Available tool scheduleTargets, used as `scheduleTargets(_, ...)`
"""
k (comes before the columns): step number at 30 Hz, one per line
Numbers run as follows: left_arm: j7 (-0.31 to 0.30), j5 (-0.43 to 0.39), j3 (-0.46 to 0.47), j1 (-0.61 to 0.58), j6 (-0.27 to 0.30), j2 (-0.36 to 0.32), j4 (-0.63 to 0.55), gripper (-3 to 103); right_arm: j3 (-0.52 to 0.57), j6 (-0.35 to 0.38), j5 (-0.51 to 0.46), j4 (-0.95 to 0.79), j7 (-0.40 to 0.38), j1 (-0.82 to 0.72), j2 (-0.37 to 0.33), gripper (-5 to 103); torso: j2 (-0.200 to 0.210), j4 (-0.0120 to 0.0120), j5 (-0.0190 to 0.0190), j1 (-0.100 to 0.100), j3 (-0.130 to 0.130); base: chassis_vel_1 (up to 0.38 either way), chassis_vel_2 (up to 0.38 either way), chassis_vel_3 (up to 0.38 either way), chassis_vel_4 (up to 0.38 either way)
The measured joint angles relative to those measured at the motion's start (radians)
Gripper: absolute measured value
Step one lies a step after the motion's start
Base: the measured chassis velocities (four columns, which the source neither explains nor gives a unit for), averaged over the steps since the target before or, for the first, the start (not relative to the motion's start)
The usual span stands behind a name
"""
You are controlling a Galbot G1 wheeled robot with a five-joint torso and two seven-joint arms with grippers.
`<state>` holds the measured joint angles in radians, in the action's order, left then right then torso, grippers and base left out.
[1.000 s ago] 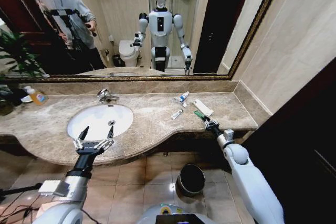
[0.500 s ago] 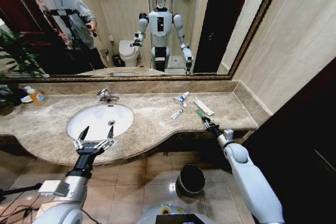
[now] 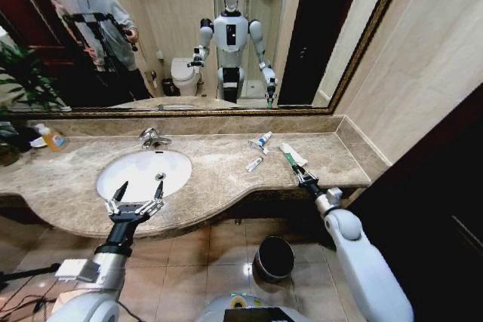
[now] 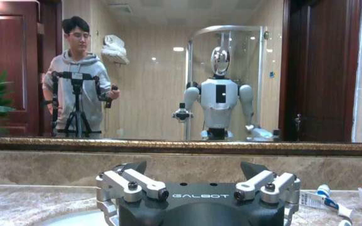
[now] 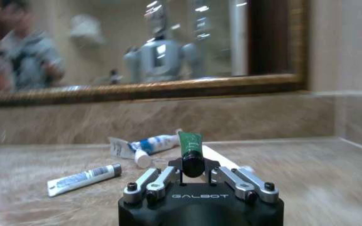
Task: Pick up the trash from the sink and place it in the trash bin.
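Note:
My right gripper (image 3: 301,175) is at the right of the counter, shut on a short green piece (image 3: 289,159) of trash that sticks out toward the mirror. In the right wrist view the green piece (image 5: 190,146) sits clamped in my right gripper (image 5: 192,168). Just beyond it lie a flat white packet (image 3: 293,153) and two white tubes, one with a white cap and one with a grey cap. The white oval sink (image 3: 143,171) is at left; my left gripper (image 3: 136,198) hangs open over its front rim, empty. The dark trash bin (image 3: 274,256) stands on the floor below the counter.
An orange-yellow soap bottle (image 3: 51,137) stands at the counter's far left, and a chrome tap (image 3: 152,138) behind the basin. A large mirror runs along the back wall. A dark door panel (image 3: 438,186) is close on the right. Tiled floor surrounds the bin.
My right gripper, holding the green piece, has crept slightly toward the mirror and the white packet. The left arm has not moved.

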<state>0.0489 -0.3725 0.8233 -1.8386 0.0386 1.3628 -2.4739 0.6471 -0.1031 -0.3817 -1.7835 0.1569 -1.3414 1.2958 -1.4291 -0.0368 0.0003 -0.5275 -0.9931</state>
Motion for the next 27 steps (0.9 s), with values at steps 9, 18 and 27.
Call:
scheduleTargets(9,0.000,0.000,0.000,0.000,0.000,0.000,0.000,100,0.074,-0.268,-0.149,0.011,-0.013,-0.272,0.132,20,0.000,0.0003,-0.0003,0.000,0.000,0.000,0.000,0.000,0.000)
scheduleTargets(18,0.000,0.000,0.000,0.000,0.000,0.000,0.000,100,0.023,-0.512,0.014,0.599,0.060,-0.156,0.158,20,0.000,-0.0003,-0.0001,0.000,0.000,0.000,0.000,0.000,0.000)
scheduleTargets(27,0.000,0.000,0.000,0.000,0.000,0.000,0.000,100,-0.006,-0.496,0.235,1.121,0.017,0.084,0.233,20,0.000,-0.0001,-0.0003,0.000,0.000,0.000,0.000,0.000,0.000)
